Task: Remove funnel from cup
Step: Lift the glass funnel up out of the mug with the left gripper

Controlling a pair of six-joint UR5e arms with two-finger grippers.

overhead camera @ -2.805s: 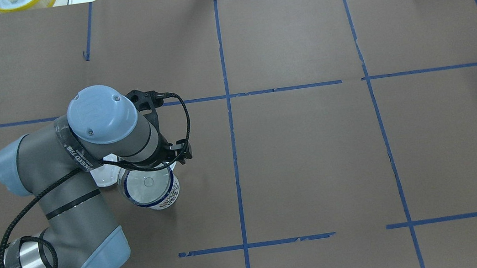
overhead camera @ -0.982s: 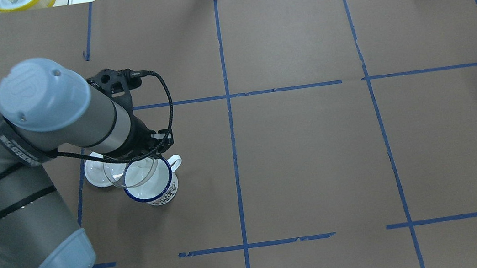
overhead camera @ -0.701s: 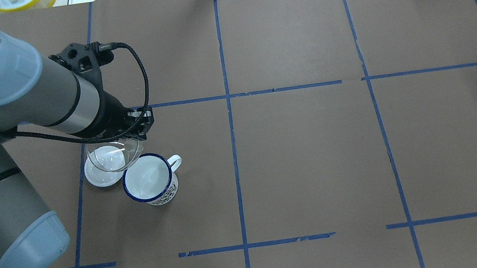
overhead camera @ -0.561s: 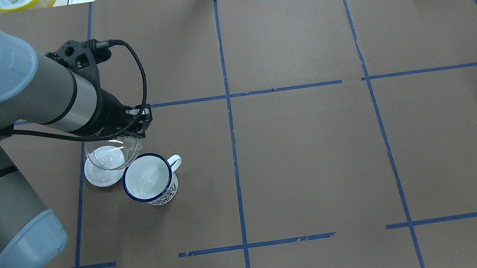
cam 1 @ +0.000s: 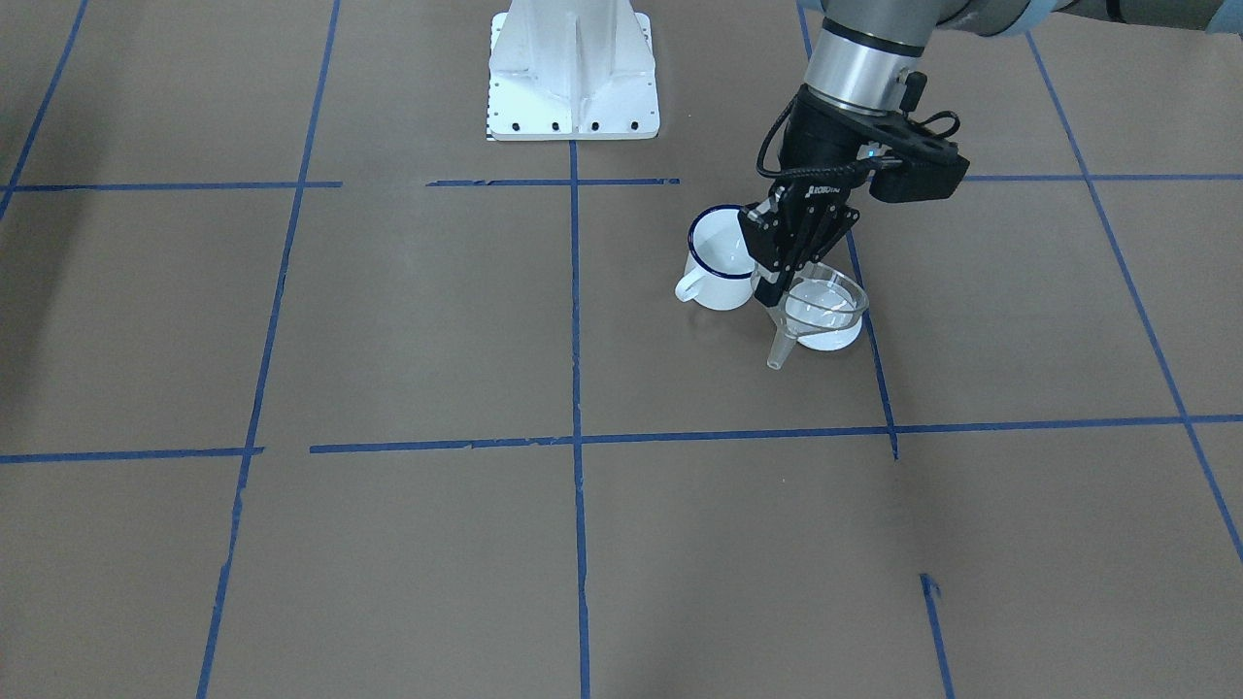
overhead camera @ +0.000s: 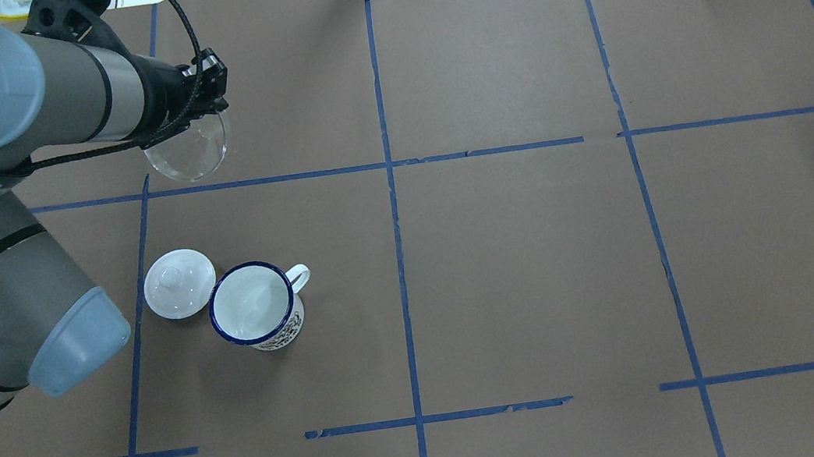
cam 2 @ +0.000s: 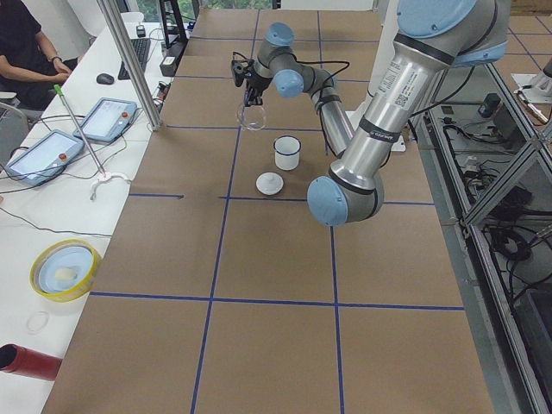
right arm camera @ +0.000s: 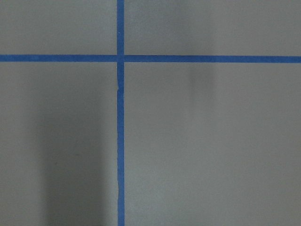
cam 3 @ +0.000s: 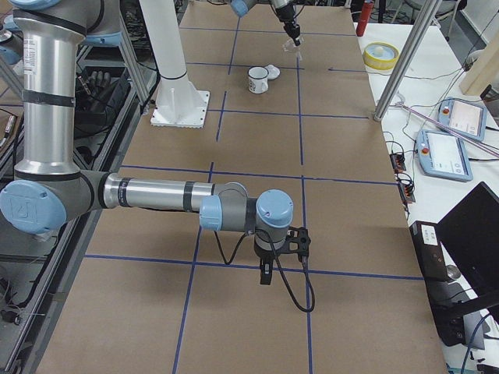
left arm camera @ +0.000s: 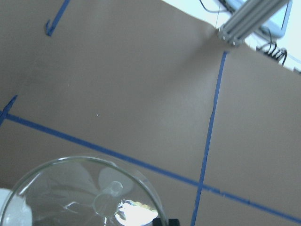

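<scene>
The left gripper [overhead camera: 212, 111] pinches the rim of the clear funnel [overhead camera: 188, 151], holding it tilted in the air over the far left of the table [overhead camera: 535, 243]. It is well apart from the empty cup [overhead camera: 254, 307], which stands nearer the robot with a white lid [overhead camera: 179, 283] just beside it. The funnel is out, so this looks like the carry-off; next it likely needs lowering to the table away from both, then the jaws spreading. The right gripper [cam 3: 265, 274] hangs far to the right, jaws wide open.
</scene>
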